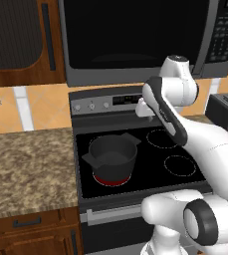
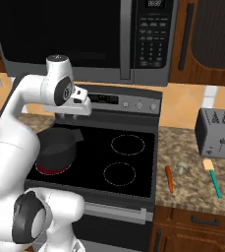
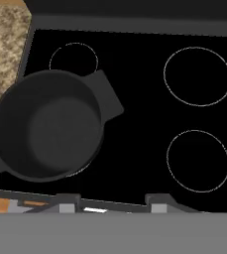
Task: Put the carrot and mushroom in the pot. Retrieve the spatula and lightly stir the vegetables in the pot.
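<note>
The dark pot point(image 1: 113, 157) stands empty on the front left burner, also seen as the pot point(image 3: 48, 126) from above. My gripper point(image 3: 114, 202) hovers high over the stove's middle, right of the pot, open with nothing between its fingers; from the right it shows as the gripper point(image 2: 70, 116) in front of the control panel. On the granite counter right of the stove lie the orange carrot point(image 2: 169, 178), the pale mushroom point(image 2: 182, 167) and the spatula point(image 2: 213, 177), teal handle toward the front, tan end toward the toaster.
The burner under the pot glows red point(image 1: 110, 180). A grey toaster point(image 2: 216, 133) stands at the back of the right counter. The microwave point(image 2: 84, 34) hangs above the stove. More granite counter point(image 1: 26, 164) lies left of the stove.
</note>
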Motion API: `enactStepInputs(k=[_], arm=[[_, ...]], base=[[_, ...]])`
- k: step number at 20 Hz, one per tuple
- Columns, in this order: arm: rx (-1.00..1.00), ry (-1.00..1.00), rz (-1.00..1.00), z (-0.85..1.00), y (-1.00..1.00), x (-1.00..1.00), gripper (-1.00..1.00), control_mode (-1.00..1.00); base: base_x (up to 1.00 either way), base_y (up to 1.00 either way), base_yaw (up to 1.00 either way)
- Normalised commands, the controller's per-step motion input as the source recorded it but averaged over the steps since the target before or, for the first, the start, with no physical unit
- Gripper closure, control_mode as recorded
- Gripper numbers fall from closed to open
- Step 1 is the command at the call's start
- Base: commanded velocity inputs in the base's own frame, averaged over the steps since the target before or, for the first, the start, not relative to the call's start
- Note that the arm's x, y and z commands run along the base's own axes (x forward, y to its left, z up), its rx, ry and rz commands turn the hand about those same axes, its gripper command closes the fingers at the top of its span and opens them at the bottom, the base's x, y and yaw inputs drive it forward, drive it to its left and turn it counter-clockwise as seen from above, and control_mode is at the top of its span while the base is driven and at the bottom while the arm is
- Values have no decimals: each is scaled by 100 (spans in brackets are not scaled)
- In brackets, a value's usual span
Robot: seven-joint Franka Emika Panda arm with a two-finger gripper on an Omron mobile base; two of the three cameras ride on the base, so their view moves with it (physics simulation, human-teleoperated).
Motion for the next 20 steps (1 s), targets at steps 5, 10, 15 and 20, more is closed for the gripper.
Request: enactStepInputs(k=[5, 10, 15, 20], arm=[[0, 0, 0, -12, -22, -50, -100, -100], [-4, 0, 0, -39, -54, -94, -100, -100], [-3, 2, 0, -42, -54, -64, -100, -100], [-2, 11, -8, -52, -86, 0, -100, -100]], base=[[0, 0, 0], [0, 0, 0], [0, 0, 0], [0, 0, 0]])
